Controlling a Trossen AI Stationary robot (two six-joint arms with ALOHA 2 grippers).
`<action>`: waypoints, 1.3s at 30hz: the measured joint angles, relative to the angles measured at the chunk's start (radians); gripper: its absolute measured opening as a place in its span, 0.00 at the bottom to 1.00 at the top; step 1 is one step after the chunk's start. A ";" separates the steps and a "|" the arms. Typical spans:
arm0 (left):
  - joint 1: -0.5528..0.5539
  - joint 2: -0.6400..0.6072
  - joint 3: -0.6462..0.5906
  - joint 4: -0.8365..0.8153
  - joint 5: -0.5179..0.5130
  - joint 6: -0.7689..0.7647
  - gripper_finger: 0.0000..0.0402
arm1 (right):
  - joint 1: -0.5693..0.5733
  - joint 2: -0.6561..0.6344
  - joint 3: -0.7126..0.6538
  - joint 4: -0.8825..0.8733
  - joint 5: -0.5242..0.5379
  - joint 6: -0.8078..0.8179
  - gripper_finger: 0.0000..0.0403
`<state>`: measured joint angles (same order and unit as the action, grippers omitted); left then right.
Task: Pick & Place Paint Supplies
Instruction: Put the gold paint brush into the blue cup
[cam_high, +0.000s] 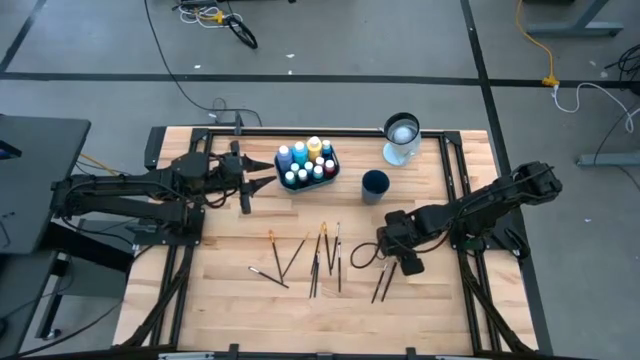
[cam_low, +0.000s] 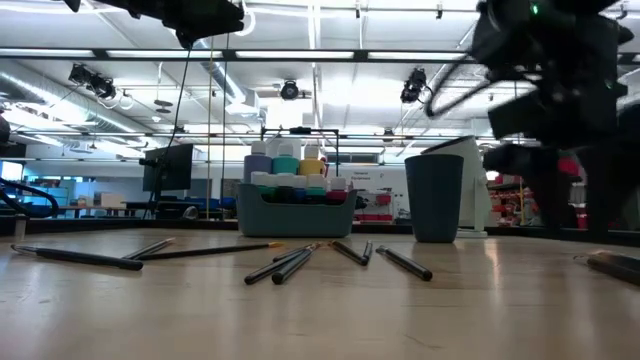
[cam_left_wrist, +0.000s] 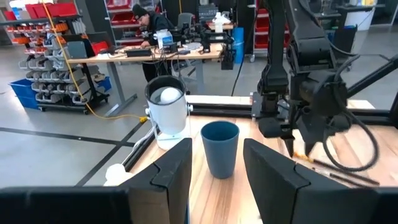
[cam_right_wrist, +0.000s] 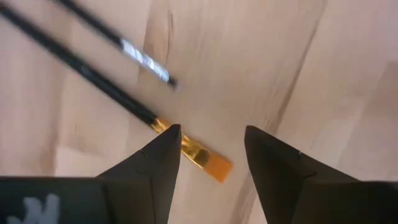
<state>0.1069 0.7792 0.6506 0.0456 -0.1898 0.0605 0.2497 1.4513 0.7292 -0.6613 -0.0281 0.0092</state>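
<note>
Small paint bottles (cam_high: 308, 160) with blue, white, yellow and pink tops stand in a teal tray (cam_high: 330, 176) at the far middle of the table. Several thin dark-handled brushes (cam_high: 320, 260) lie flat on the wood. Two more brushes (cam_high: 384, 282) lie near the right side. My right gripper (cam_high: 400, 258) points down over them, open. In the right wrist view its fingers (cam_right_wrist: 211, 134) stand on either side of one brush's gold ferrule and orange bristles (cam_right_wrist: 208, 160). My left gripper (cam_high: 268, 181) hovers open just left of the tray.
A dark blue cup (cam_high: 375, 184) stands right of the tray, and a white container (cam_high: 401, 138) sits at the far edge. From table height the cup (cam_low: 434, 197) rises behind the scattered brushes (cam_low: 290, 262). Bare wood lies along the near edge.
</note>
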 joint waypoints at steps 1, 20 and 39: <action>0.000 0.000 0.000 0.002 0.000 0.000 0.38 | 0.000 0.000 0.013 0.000 0.010 0.022 0.45; 0.000 0.000 0.000 0.015 0.000 0.031 0.38 | 0.047 0.004 -0.019 -0.057 0.072 -0.196 0.45; 0.000 0.000 0.000 0.019 0.000 0.033 0.38 | 0.047 -0.003 -0.111 0.035 0.042 -0.261 0.18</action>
<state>0.1069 0.7795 0.6506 0.0642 -0.1898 0.0938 0.2966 1.4482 0.6184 -0.6262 0.0142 -0.2516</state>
